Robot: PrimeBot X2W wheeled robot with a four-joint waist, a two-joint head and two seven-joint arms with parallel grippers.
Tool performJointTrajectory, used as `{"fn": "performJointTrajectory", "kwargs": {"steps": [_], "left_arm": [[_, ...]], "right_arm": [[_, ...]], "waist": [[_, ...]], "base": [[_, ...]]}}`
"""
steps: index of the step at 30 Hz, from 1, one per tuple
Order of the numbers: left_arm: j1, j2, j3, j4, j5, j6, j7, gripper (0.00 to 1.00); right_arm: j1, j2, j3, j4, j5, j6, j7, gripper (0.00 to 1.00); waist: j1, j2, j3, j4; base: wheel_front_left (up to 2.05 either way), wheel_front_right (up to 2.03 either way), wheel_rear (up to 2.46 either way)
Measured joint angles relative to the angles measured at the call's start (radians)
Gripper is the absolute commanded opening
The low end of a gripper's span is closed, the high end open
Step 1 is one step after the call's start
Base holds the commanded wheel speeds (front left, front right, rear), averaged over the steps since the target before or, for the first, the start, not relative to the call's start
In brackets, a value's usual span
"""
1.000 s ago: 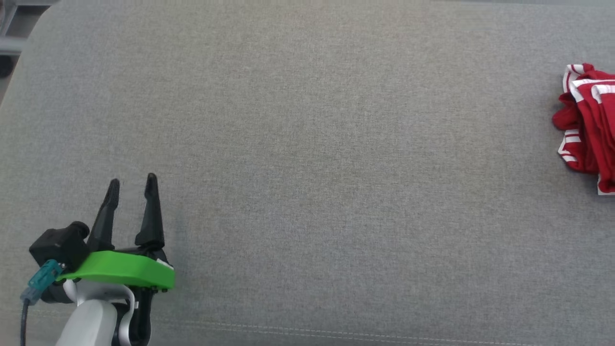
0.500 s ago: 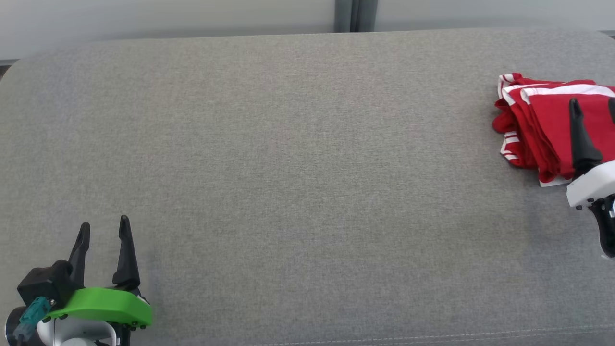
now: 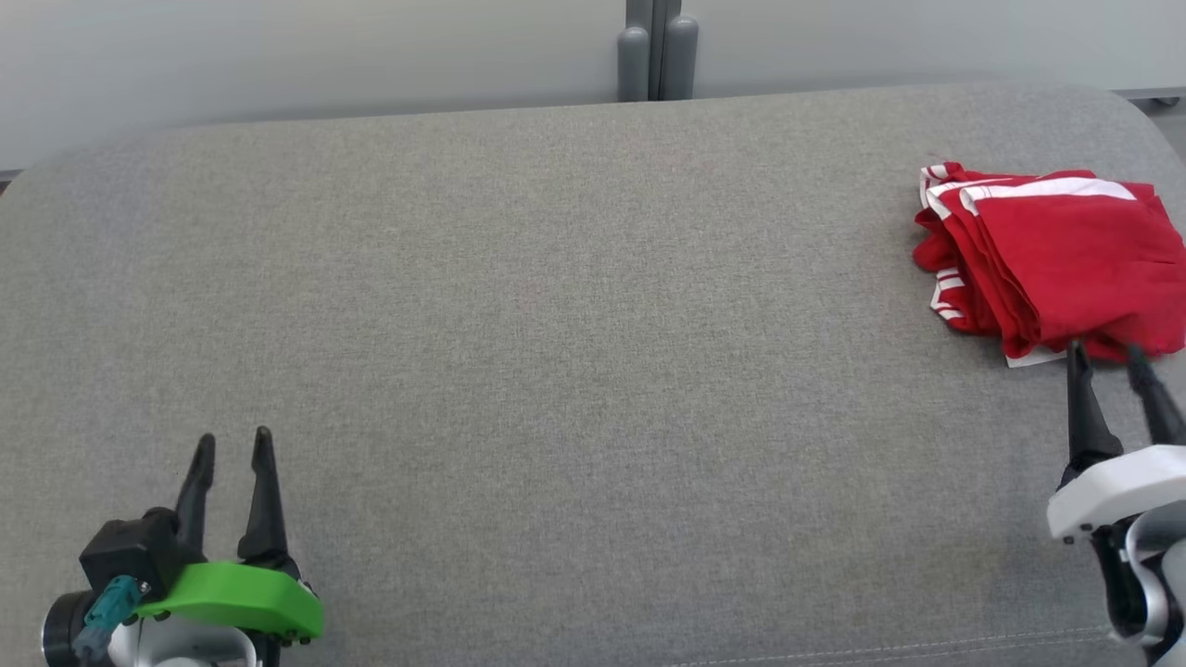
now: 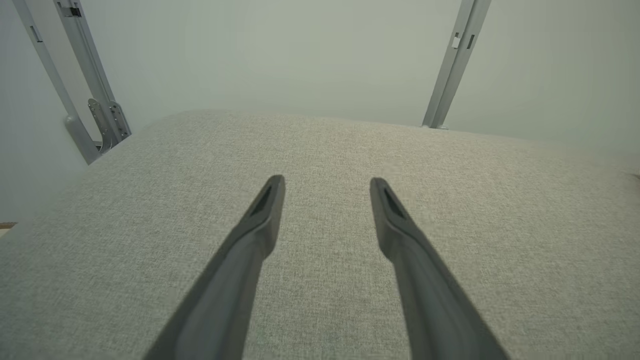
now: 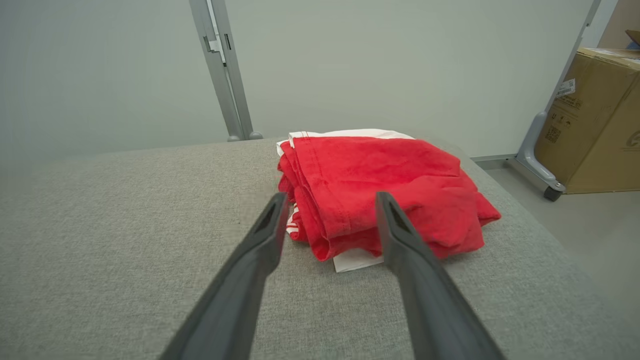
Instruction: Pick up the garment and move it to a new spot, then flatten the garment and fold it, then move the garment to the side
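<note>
**Head view.** The left gripper [image 3: 234, 437] hangs over the grey woven fabric surface [image 3: 593, 371] with its fingers apart and nothing between them. The right gripper [image 3: 1104, 350] also has its fingers apart. The folded red cloth garment with white stripes [image 3: 1056, 250] lies directly ahead of the right gripper's tips, lower than they are, and well apart from the left gripper.

**Left wrist view.** Bare fabric lies ahead of the spread fingers. Grey metal frame posts [image 4: 450, 65] rise beyond the far edge.

**Right wrist view.** The garment sits ahead of both fingertips; contact cannot be determined. A white flap [image 5: 357, 259] protrudes from its near edge. A brown cardboard box [image 5: 600, 130] stands on the floor to the right.
</note>
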Motion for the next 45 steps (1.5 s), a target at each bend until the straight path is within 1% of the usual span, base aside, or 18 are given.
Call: {"fn": "performJointTrajectory", "kwargs": {"steps": [7,12,15,19,26,28,45], "left_arm": [[0.012,-0.036,-0.013,0.071,-0.005,0.000,0.004,0.00],[0.012,-0.045,-0.008,0.073,-0.044,-0.001,0.014,0.00],[0.012,-0.046,-0.001,0.074,-0.082,-0.010,0.023,0.00],[0.012,-0.048,0.005,0.074,-0.142,-0.020,0.039,0.00],[0.012,-0.053,0.014,0.075,-0.212,-0.035,0.063,0.00],[0.012,-0.054,0.019,0.076,-0.235,-0.041,0.067,0.00],[0.011,-0.063,0.057,0.082,-0.420,-0.072,0.128,0.00]], "right_arm": [[0.049,0.091,0.028,0.054,0.005,0.001,0.001,0.00],[0.051,0.096,0.014,0.054,0.048,0.011,0.014,0.00],[0.051,0.107,0.004,0.053,0.084,0.013,0.025,0.00],[0.051,0.115,-0.006,0.051,0.121,0.027,0.036,0.00],[0.051,0.137,-0.031,0.049,0.191,0.037,0.064,0.00],[0.051,0.144,-0.036,0.048,0.215,0.045,0.070,0.00],[0.049,0.185,-0.095,0.045,0.384,0.081,0.128,0.00]], "waist": [[0.0000,0.0000,0.000,0.000],[0.0000,0.0000,-0.003,0.000],[0.0000,0.0000,-0.008,-0.001],[0.0000,0.0001,-0.013,-0.001],[0.0000,0.0000,-0.019,-0.001],[0.0000,0.0000,-0.021,-0.001],[0.0000,0.0000,-0.037,-0.001]], "base": [[0.00,0.00,0.00],[0.00,0.00,0.00],[0.00,0.00,0.00],[0.00,0.00,0.00],[0.00,0.00,0.00],[0.00,0.00,0.00],[0.00,0.00,0.00]]}}
